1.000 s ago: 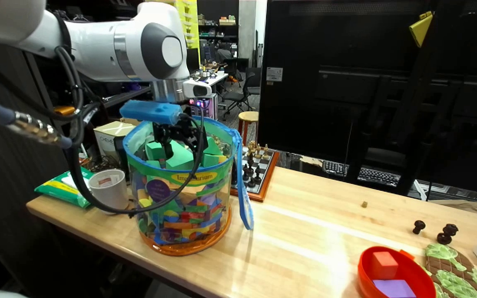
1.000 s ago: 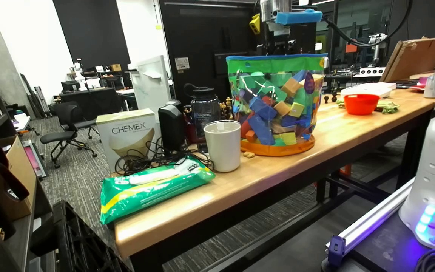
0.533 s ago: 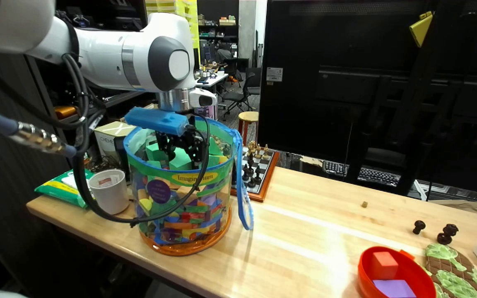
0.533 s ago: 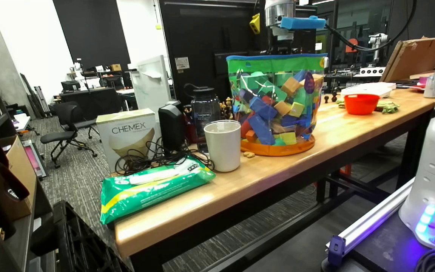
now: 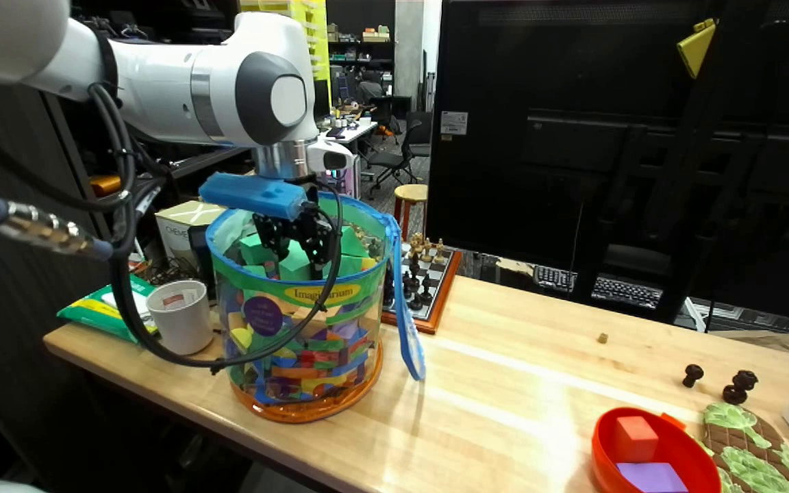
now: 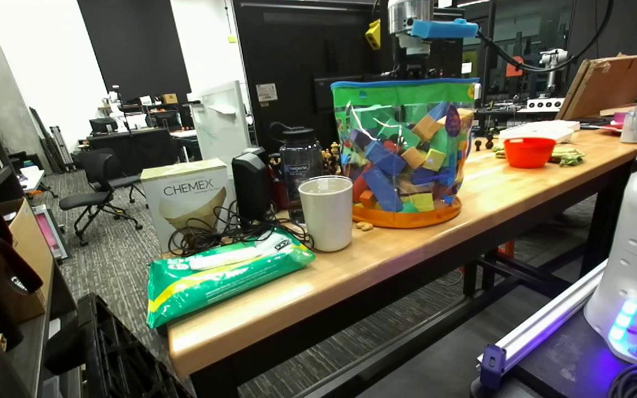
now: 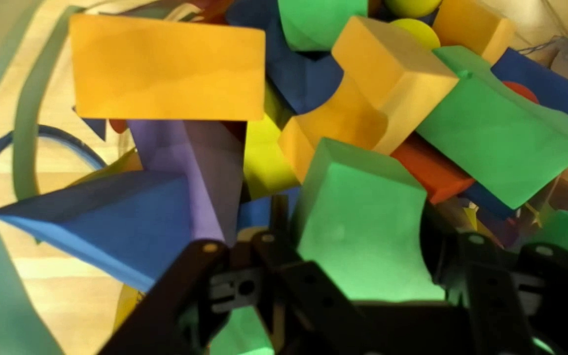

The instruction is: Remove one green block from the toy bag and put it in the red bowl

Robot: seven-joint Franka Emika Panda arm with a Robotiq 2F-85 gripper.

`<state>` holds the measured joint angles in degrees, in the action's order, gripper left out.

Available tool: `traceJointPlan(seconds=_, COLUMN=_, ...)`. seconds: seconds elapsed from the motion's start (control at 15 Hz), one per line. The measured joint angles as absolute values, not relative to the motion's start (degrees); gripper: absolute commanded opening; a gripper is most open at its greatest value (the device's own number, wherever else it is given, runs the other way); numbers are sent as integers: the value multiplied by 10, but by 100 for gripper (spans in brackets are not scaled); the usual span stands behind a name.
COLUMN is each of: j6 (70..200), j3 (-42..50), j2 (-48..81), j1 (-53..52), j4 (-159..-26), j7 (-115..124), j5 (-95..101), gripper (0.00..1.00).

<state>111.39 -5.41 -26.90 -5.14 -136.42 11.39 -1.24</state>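
The toy bag (image 5: 367, 282) stands on the table, its top open and its clear wall showing many coloured pieces. My gripper (image 7: 358, 231) reaches down through the rim, hidden below it in an exterior view (image 6: 396, 95). A bright green block (image 7: 363, 222) with a curved notch sits between the fingers, one finger (image 7: 434, 236) pressed into the notch. The jaws are shut on this green block, which still lies among the other pieces. In an exterior view, the red bowl (image 5: 687, 448) at the front right holds an orange-red block and a purple block.
A white mug (image 6: 327, 215), a green wipes pack (image 6: 230, 271) and a box (image 6: 188, 193) stand close to the bag. A chessboard (image 5: 435, 287) lies behind it. The bag's blue strap (image 5: 405, 322) hangs down its side. A patterned mitt (image 5: 750, 448) adjoins the bowl.
The gripper has dropped a little deeper, then come slightly back up. Its jaws have come together on the green block. Bag and bowl have stayed in place.
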Motion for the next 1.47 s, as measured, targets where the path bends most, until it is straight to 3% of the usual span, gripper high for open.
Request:
traceJointPlan(seconds=0.87, j6=1072, j3=-72, j2=-335, j1=-33, j4=-1332, j7=165, j5=-1, gripper=35)
traceJointPlan(seconds=1.47, j6=1066, j3=-25, j2=-402, j1=36, j4=-1340, j7=221, j5=-19, gripper=35)
